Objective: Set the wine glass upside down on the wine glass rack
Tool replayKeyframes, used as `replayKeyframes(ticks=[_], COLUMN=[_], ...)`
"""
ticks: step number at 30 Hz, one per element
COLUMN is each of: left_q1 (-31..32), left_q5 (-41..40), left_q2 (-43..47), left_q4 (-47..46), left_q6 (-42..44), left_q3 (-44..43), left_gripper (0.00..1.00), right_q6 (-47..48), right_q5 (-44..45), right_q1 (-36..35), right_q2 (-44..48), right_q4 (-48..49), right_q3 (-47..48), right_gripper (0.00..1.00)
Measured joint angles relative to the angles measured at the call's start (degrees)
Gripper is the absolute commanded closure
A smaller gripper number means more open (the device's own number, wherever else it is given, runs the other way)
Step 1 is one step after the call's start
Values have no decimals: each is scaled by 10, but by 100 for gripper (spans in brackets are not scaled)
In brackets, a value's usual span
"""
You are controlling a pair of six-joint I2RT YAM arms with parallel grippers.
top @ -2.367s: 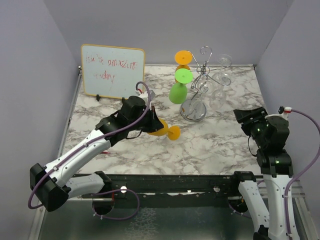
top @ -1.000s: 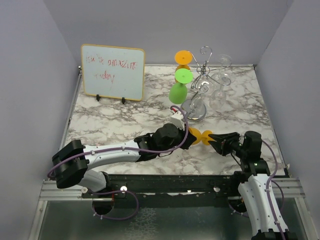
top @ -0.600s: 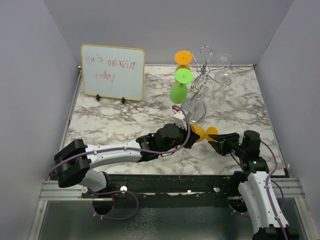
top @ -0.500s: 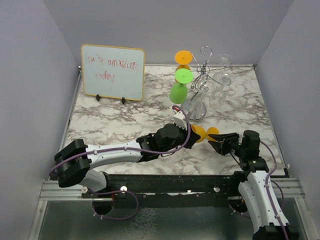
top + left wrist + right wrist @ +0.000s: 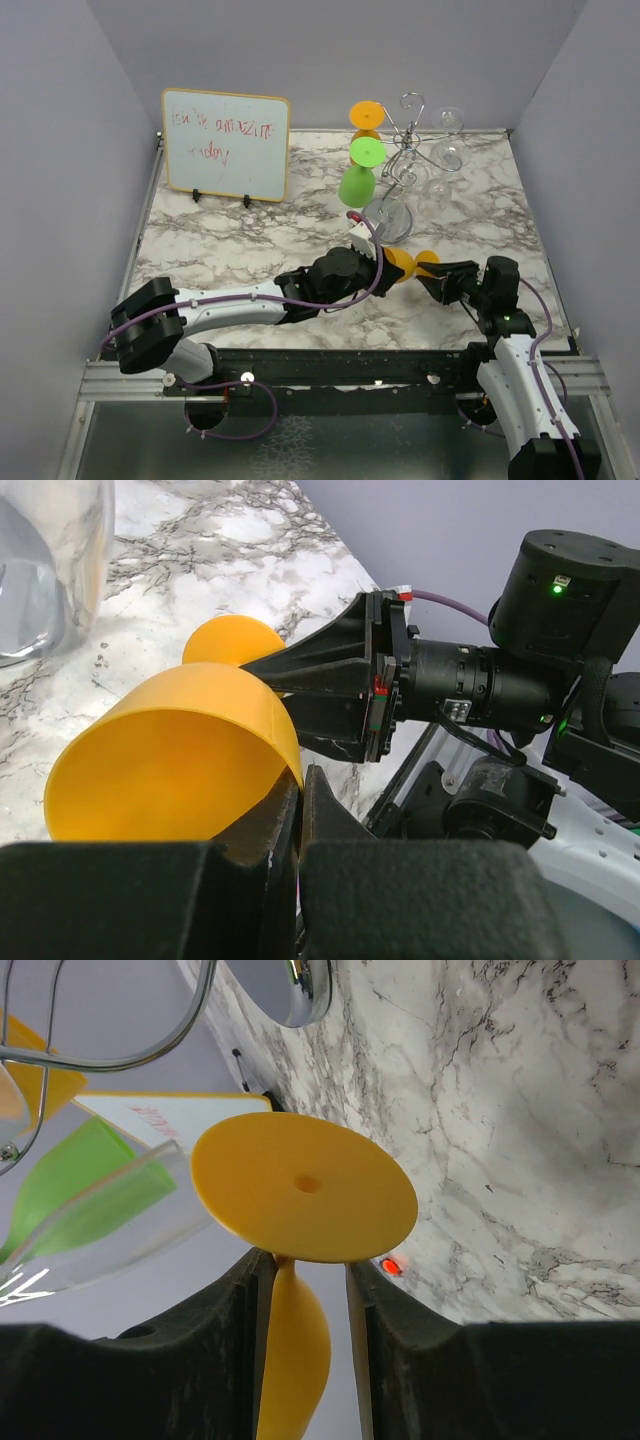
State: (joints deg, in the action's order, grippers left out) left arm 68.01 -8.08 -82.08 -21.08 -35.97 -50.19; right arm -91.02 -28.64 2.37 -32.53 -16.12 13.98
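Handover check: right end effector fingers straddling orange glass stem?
Yes, the right end effector straddles the orange wine glass stem below its foot.

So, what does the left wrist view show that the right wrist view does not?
Left wrist only: the open bowl of the orange wine glass, its rim pinched by the left end effector. Right wrist only: a green glass and the whiteboard. Both: the orange glass's foot, the right end effector around its stem, the marble table.

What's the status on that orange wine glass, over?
Left gripper shut on orange wine glass rim. Right gripper open, straddling the stem. Glass sideways, short of wine glass rack. Green glass hangs on its left side.
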Motion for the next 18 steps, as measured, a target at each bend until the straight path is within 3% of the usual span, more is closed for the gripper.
replayKeyframes(ticks=[9, 18], left_q1=[9, 14], left_q5=[3, 3], left_q2=[-15, -16], left_q4=[-18, -23], left_q6=[16, 30], left_q3=[1, 1], left_gripper=[100, 100], right_q6=[-11, -21], right_q5=[2, 3], right_q1=[0, 0], right_q2=[-16, -20], right_q4=[12, 15], right_q3=[0, 2], right_gripper=[62, 88])
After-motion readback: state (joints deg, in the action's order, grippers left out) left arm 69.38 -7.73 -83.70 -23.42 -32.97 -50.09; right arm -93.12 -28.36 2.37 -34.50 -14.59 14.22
